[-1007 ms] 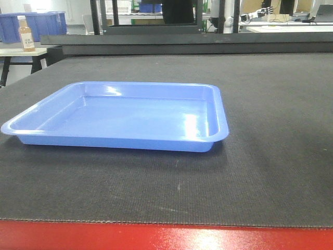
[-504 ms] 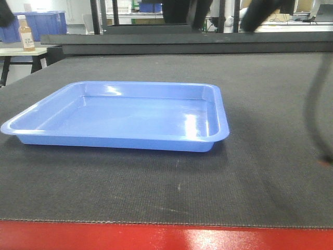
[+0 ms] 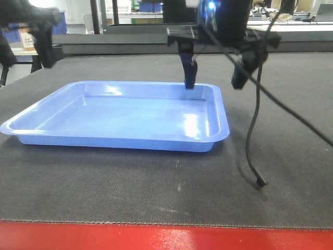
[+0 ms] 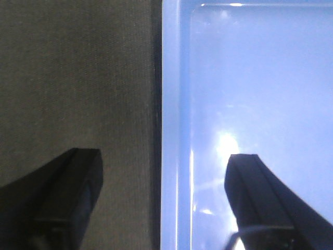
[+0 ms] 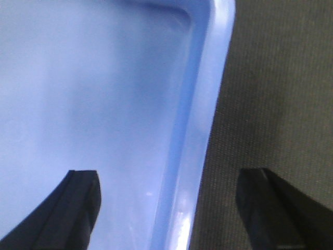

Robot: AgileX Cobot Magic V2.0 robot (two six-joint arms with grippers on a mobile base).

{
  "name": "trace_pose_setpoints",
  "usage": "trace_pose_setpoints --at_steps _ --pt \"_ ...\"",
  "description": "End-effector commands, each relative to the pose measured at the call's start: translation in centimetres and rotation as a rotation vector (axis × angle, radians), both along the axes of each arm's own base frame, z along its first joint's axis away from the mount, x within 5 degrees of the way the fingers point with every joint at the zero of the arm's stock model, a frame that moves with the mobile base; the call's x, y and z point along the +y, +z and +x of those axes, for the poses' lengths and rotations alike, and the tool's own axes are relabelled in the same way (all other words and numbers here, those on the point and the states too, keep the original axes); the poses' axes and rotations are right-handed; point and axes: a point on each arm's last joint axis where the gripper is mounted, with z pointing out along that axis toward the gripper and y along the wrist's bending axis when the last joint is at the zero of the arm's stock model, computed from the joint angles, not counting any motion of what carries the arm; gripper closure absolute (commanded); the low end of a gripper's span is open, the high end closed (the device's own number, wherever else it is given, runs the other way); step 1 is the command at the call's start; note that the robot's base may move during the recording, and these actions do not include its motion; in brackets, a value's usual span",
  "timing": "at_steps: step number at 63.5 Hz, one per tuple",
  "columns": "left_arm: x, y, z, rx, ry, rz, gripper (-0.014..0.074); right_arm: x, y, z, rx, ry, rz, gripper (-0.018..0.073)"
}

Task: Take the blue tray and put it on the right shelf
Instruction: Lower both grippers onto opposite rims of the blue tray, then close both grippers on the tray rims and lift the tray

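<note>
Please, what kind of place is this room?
Most likely a lab or workshop, not a home. A large fabric-topped table fills the front. Dark metal racks stand behind it, with a blue bin among them, and white workbenches lie at the back right.

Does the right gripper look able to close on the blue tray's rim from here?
Probably yes: the right gripper is open, its fingers straddling the rim of the blue tray, one over the tray, one over the table, nothing between.

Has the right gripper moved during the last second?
Yes. The right gripper has come down into view and now straddles the right rim of the blue tray.
</note>
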Motion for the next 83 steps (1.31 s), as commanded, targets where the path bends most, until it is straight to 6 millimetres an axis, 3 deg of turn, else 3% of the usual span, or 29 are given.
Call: trace_pose_setpoints --at_steps 1,17,37,43,51,58,67,70,83 --pt "-0.6 1.8 0.5 -0.071 0.010 -0.048 0.0195 -0.9 2.6 0.3 -0.078 -0.060 0.043 -0.0064" --pt "-1.2 -2.5 2.2 0.024 0.015 -0.051 0.0195 -0.6 1.1 1.0 -0.062 -0.061 0.036 -0.0064" --pt "-1.4 -4.8 2.9 0.071 0.019 -0.055 0.0196 0.0 -1.1 1.4 -0.012 -0.055 0.018 -0.0059" --pt "-1.5 -5.3 2.9 0.091 0.020 -0.052 0.0196 0.0 -1.1 1.4 -0.011 -0.055 0.017 0.0003" --pt "-1.5 -5.3 2.9 0.091 0.020 -0.052 0.0225 0.0 -1.1 1.4 -0.012 -0.055 0.017 0.0237" --pt "-1.5 -5.2 2.9 0.095 0.019 -0.051 0.0369 0.0 -1.1 1.4 -0.005 -0.055 0.014 0.0517" --pt "-1.5 -4.5 2.8 0.102 0.017 -0.050 0.0661 -0.1 -0.8 1.2 -0.007 -0.056 0.014 0.0505" --pt "-1.5 -3.8 2.9 0.100 0.015 -0.051 0.0624 -0.2 -0.4 1.1 -0.014 -0.057 0.017 0.0503" --pt "-1.7 0.6 1.7 0.094 -0.001 -0.073 0.0642 -1.1 3.4 -0.2 -0.089 -0.009 0.002 0.0503"
